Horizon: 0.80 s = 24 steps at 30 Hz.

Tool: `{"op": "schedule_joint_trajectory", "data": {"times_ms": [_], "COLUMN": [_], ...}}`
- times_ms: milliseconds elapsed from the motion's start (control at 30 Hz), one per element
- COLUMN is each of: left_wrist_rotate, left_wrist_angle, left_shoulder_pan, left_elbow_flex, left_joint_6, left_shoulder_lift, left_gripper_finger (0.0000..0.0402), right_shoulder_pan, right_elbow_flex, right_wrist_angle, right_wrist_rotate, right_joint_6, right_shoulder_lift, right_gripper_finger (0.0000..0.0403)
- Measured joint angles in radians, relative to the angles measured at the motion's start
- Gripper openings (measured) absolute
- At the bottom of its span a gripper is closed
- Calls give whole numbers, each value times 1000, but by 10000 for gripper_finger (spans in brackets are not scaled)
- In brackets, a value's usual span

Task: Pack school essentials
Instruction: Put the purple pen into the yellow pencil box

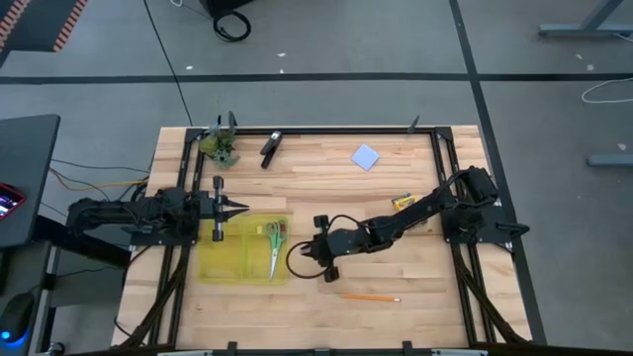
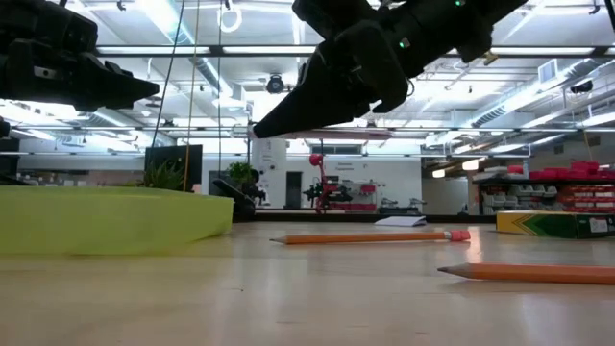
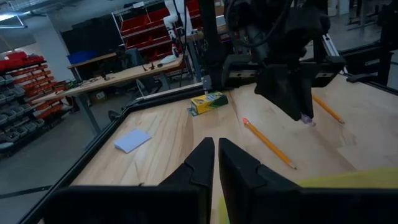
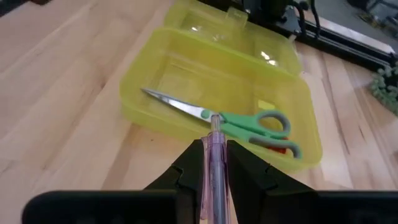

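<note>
Clamping the purple pen (image 4: 215,163), right tool (image 4: 211,158) nears yellow case (image 4: 186,74); left tool (image 3: 215,163) together; no writing legible.

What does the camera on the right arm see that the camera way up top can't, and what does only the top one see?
Of the two, only the right wrist view shows the purple pen pinched in the right pincer, pointing at the yellow box, plus something small and red under the scissor handles.

Of the two, only the high view shows the left pincer at the box's edge, the pale blue notepad, the crayon box, a pencil and the black tool.

Both show the green-handled scissors lying in the yellow box, and the leafy clump.
</note>
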Motion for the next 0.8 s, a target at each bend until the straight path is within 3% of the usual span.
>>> {"op": "schedule_joint_trajectory", "data": {"times_ms": [367,633,800], "left_wrist_rotate": [0,0,-1], "left_wrist_angle": [0,2,7], "left_shoulder_pan": [0,0,0], "left_elbow_flex": [0,0,0], "left_joint_6": [0,0,0], "left_shoulder_lift": [0,0,18], "left_gripper_finger": [39,31,29], "right_shoulder_pan": [-101,-195,-246], "right_elbow_flex": [81,186,329], "right_wrist_angle": [37,40,23], "right_wrist_rotate": [-187,-458,-676], "right_joint_6": [-248,-466,-568], "right_shoulder_lift": [34,103,207], "right_gripper_finger": [67,67,69]}}
